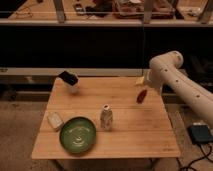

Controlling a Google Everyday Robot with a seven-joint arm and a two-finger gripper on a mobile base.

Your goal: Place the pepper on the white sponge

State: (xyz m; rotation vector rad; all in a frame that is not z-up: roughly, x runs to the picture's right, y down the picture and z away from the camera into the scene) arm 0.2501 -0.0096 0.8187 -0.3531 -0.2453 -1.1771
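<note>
The small dark red pepper (142, 96) lies on the wooden table (130, 135) near its right back part. The off-white sponge (54, 120) lies at the table's left edge, just left of the green plate (78, 134). My white arm (170, 75) reaches in from the right. Its gripper (141, 82) hangs high above the pepper, far to the right of the sponge.
An upright white patterned bottle (105, 118) stands mid-table, right of the plate. A black-topped white object (69, 81) sits at the back left corner. A dark shelf unit runs behind the table. A blue-grey box (200, 134) lies on the floor at the right.
</note>
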